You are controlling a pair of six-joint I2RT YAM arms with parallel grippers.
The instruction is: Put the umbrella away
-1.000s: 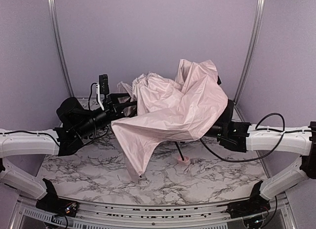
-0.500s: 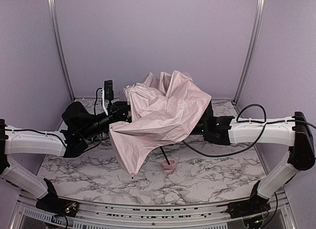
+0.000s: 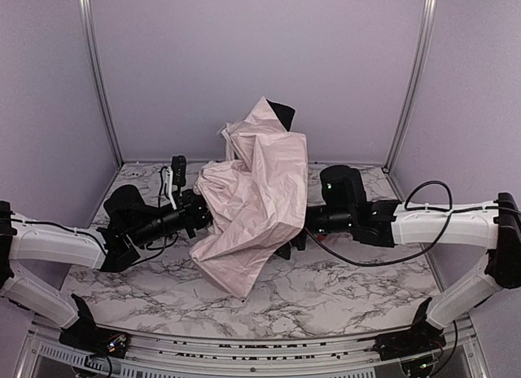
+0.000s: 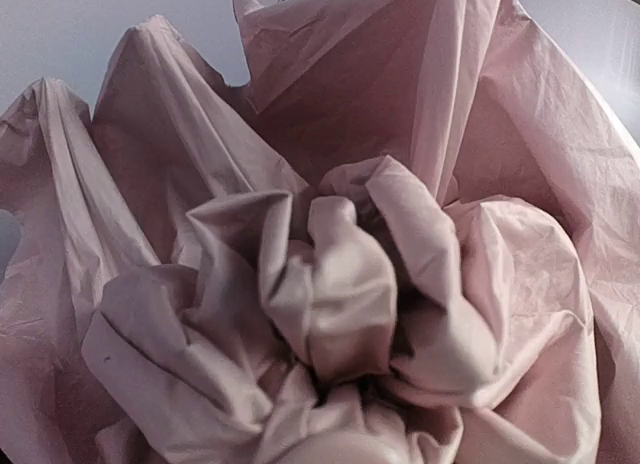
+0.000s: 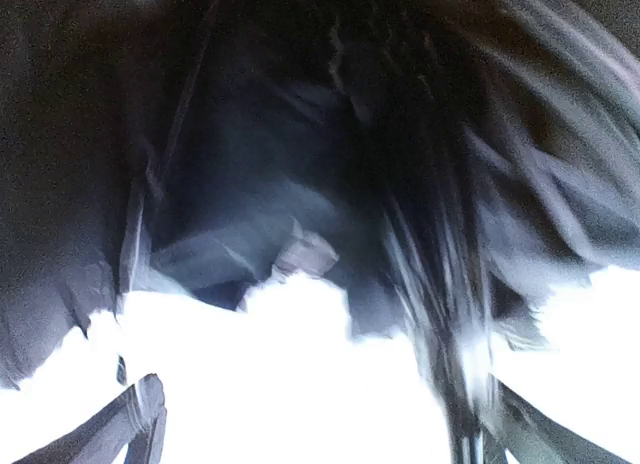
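Note:
The umbrella point(image 3: 256, 195) hangs in mid-air over the table's middle as a crumpled pale pink bundle, with a bit of black lining point(image 3: 282, 113) showing at its top. Its shaft and handle are hidden. My left gripper point(image 3: 203, 217) is buried in the fabric's left side. In the left wrist view the pink fabric point(image 4: 340, 284) fills the frame and gathers into a tight pinch at the bottom middle. My right gripper point(image 3: 295, 234) sits under the bundle's right edge. The right wrist view is dark and blurred, showing black lining point(image 5: 300, 134) above and one finger point(image 5: 140, 416) far apart from the other.
The marble tabletop point(image 3: 342, 288) lies beneath the bundle. Purple walls and two metal posts point(image 3: 96, 68) close in the back and sides. A black cable point(image 3: 358, 260) loops under the right arm.
The canopy has collapsed into a narrower, taller bundle and shifted left. The right arm has moved in towards the centre and its jaws have opened. The left gripper closed on fabric. The pink handle is no longer seen.

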